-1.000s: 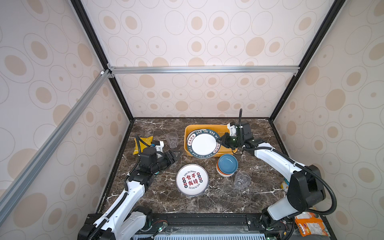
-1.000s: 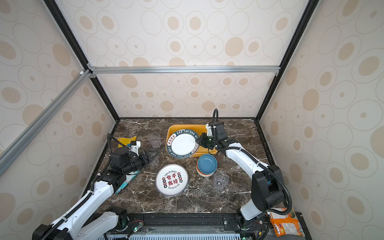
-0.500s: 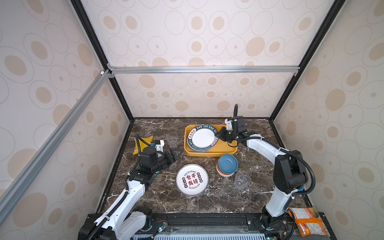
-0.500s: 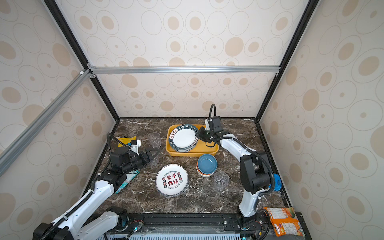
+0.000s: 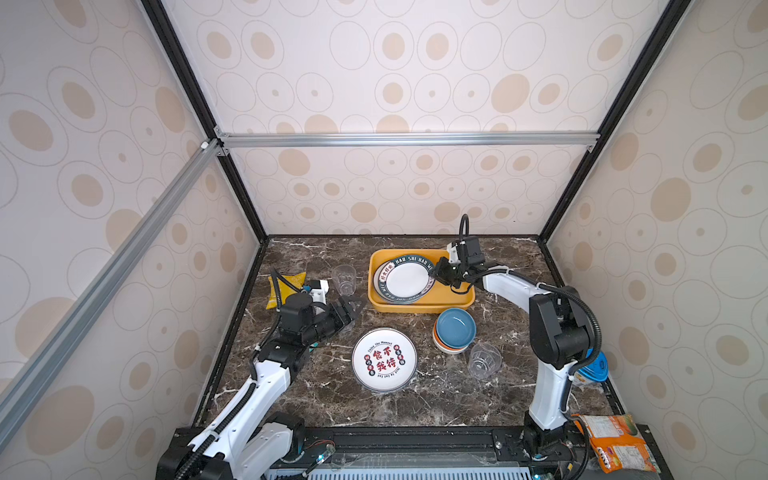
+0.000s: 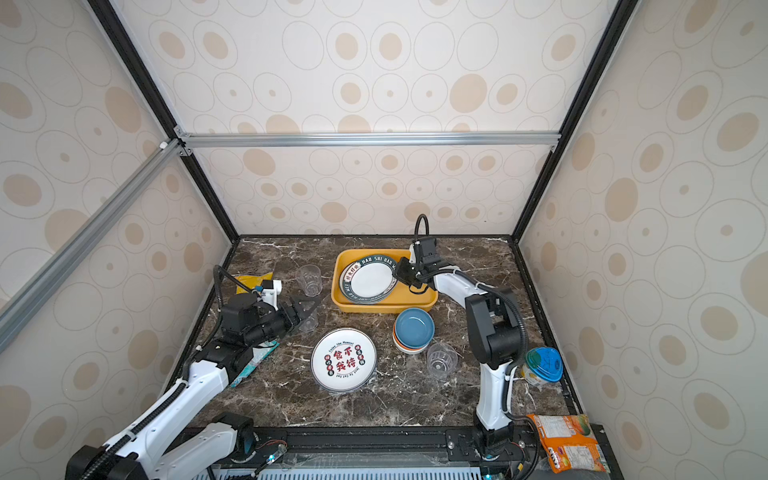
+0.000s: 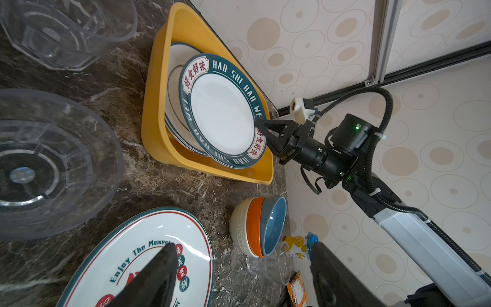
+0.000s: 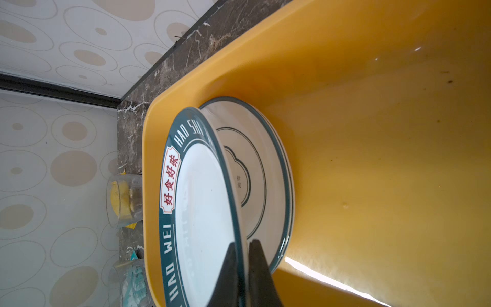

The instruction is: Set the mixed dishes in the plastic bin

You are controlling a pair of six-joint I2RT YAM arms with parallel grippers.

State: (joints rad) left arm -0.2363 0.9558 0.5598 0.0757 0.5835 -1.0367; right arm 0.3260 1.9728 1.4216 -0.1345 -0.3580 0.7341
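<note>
- Altogether, three round, glossy white plates: a dark-green-rimmed plate lettered "HAO SHI HAO WEI" [image 5: 405, 279], a thin-ringed white plate [image 8: 265, 170] under it, and a plate printed with red and black characters [image 5: 384, 359].
- The lettered plate stands tilted inside the shallow rectangular yellow-orange plastic bin [image 5: 419, 309]. It leans over the ringed plate, which lies flat on the bin floor.
- The one bin has rounded corners and a flared rim, and sits at the far middle of the dark marbled tabletop [image 5: 436, 399].
- The right arm's jaws are clamped on the tilted plate's rim — one black fingertip on each face.
- The character plate lies flat on the tabletop in front of the bin, apart from it.
- Three small smooth bowls nest in one stack near the bin's front right corner: a cream bowl [image 7: 237, 228] lowest, an orange bowl [image 7: 253, 226] in the middle, a blue bowl [image 5: 455, 328] on top.
- Three clear ribbed plastic cups: an upright cup [image 5: 343, 279] left of the bin, a second cup [image 6: 309, 322] just beside the left arm's jaws, and another upright cup [image 5: 484, 359] by the bowls.
- The left arm's jaws stand wide apart, holding nothing.
- One crinkled yellow snack bag [image 5: 286, 286] lies at the left edge, and one orange printed packet [image 5: 615, 440] lies beyond the near right corner.
</note>
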